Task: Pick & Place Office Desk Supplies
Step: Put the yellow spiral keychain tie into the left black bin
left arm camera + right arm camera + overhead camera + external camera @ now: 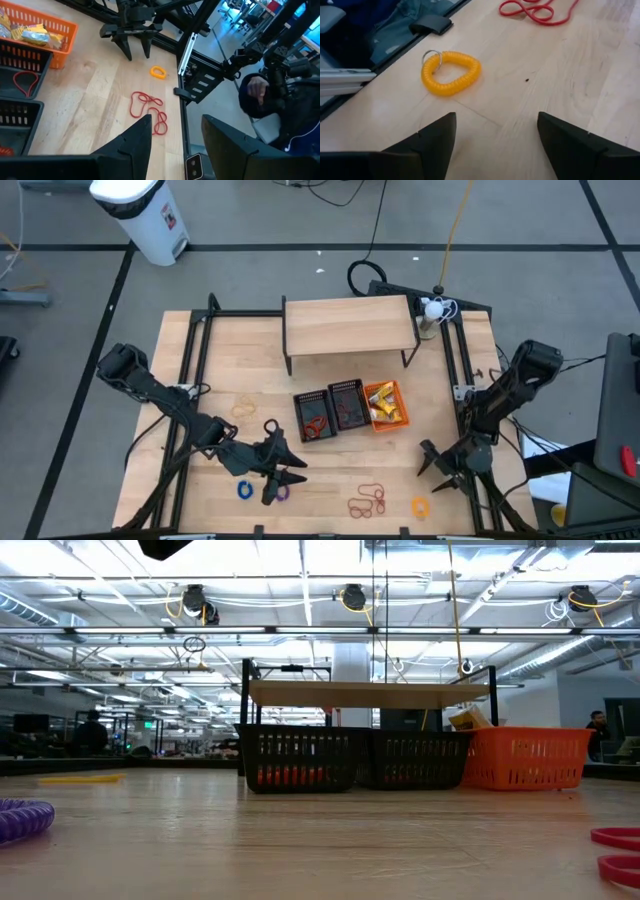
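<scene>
At the lower right of the high view, we see the right gripper (436, 465) hanging with fingers apart, just beside the yellow coil ring (420, 506), which lies on the table (440, 390) near the red elastic loops (367, 500). At lower left of centre, the left gripper (285, 478) also has its fingers apart, above and to the right of the blue ring (243, 490) and purple ring (282, 493). Three baskets (350, 406) sit mid-frame.

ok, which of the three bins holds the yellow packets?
The orange bin, rightmost in the row; the two black bins beside it hold red loops instead.
</scene>
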Tool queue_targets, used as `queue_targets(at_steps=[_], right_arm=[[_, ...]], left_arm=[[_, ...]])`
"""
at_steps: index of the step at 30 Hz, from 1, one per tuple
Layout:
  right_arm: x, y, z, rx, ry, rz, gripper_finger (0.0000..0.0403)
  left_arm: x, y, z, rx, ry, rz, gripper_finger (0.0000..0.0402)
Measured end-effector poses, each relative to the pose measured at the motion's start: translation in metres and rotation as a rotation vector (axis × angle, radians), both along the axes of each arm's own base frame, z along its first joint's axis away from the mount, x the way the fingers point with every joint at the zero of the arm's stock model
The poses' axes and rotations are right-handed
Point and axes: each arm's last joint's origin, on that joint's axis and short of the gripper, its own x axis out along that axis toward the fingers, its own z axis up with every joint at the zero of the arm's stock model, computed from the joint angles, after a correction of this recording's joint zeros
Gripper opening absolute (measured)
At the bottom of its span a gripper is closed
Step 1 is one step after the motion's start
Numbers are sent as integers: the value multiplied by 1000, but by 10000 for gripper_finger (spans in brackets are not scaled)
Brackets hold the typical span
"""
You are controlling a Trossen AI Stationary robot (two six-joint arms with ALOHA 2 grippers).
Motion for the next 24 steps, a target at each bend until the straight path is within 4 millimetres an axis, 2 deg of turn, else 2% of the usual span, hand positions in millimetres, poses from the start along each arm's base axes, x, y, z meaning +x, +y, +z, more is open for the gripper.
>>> queue_targets(at_steps=[5, 10, 24], right_arm=[[2, 3, -6, -16, -28, 2, 263], [7, 15, -11, -20, -59, 23, 262], [11, 31, -16, 39, -22, 107, 259]], left_arm=[[0, 0, 0, -18, 5, 7, 170], [0, 0, 0, -30, 8, 11, 170], [0, 0, 0, -45, 11, 16, 170]])
